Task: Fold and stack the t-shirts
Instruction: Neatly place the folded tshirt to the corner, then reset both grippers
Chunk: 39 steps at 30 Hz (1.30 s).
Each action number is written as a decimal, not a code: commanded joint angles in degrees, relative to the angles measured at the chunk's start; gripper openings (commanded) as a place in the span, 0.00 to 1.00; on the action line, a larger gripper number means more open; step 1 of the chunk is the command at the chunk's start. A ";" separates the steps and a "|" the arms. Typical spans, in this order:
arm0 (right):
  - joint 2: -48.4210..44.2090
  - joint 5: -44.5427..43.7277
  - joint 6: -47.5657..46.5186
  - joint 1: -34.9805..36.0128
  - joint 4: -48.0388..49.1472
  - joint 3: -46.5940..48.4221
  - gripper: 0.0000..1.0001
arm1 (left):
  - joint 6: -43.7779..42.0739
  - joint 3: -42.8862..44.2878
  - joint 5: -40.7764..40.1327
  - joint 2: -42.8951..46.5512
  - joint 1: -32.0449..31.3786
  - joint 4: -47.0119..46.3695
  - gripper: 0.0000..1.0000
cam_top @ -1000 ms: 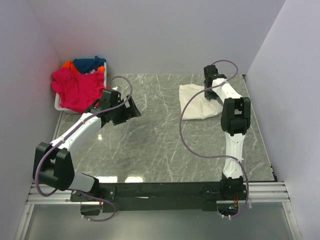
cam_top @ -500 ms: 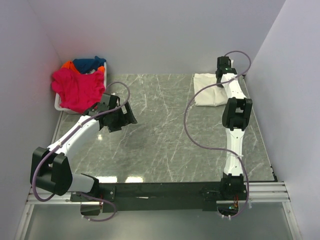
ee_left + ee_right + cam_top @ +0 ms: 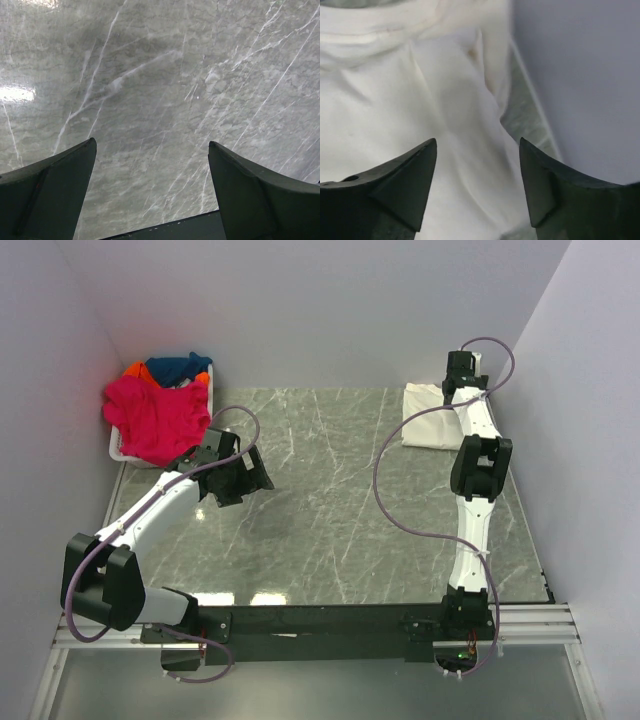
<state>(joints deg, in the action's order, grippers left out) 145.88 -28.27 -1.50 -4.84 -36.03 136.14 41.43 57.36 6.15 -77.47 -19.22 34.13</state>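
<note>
While left fingers (image 3: pixel 45 195) and right fingers (image 3: pixel 395 190) gape, the cream t-shirt (image 3: pixel 395 90) lies softly creased.

We see bright, even light, white glare on the marble table (image 3: pixel 330 530) near its front edge, faint shadows across it, the cream t-shirt (image 3: pixel 395 100) blurred up close.

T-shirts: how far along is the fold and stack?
Done: the cream shirt looks folded, lying at the far right corner of the table. In hand: nothing. The right gripper is open above that shirt, and the left gripper is open over the table. Left: the pink shirt, blue shirt and orange shirt lie heaped in the basket, unfolded, so there is no stack yet.
</note>
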 commanded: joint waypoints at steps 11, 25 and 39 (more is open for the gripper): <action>-13.07 -9.52 -0.79 0.62 13.97 -13.08 0.90 | 0.84 2.31 -1.76 2.67 0.06 -0.47 0.99; -35.04 -4.25 9.93 9.76 14.14 -35.99 0.93 | -0.91 1.00 -8.07 12.16 0.06 -2.66 0.99; -67.64 12.35 24.33 29.62 9.92 -66.15 0.88 | 0.14 -8.58 -10.37 26.93 0.06 -4.68 0.99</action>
<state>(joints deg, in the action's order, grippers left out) 83.77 -22.35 15.75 22.63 -25.30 74.56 41.25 50.46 -2.74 -53.58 -19.22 31.59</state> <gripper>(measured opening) 0.887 0.995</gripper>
